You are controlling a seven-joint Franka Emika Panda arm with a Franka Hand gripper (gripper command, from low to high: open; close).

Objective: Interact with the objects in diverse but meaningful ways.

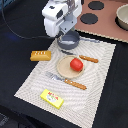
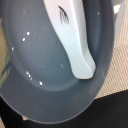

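Upper centre: claw (image 1: 64, 36) over grey saucepan (image 1: 68, 40), white object (image 2: 75, 40) apparently inside; claw opening not discernible. Tomato (image 1: 76, 64), bread loaf (image 1: 40, 55), packet (image 1: 52, 98) untouched

Pale woven placemat (image 1: 95, 85) lies on the dark bench (image 1: 15, 65), set at an angle in the exterior view, with its weave showing faint stripes. Salmon-pink toy stove top (image 1: 107, 22) sits at the far edge, toward the exterior view's right, touching or just beside the mat's far corner. Two black round burners (image 1: 89, 19) visible on it. A thin dark cable (image 1: 12, 30) runs across the bench at the exterior view's left.
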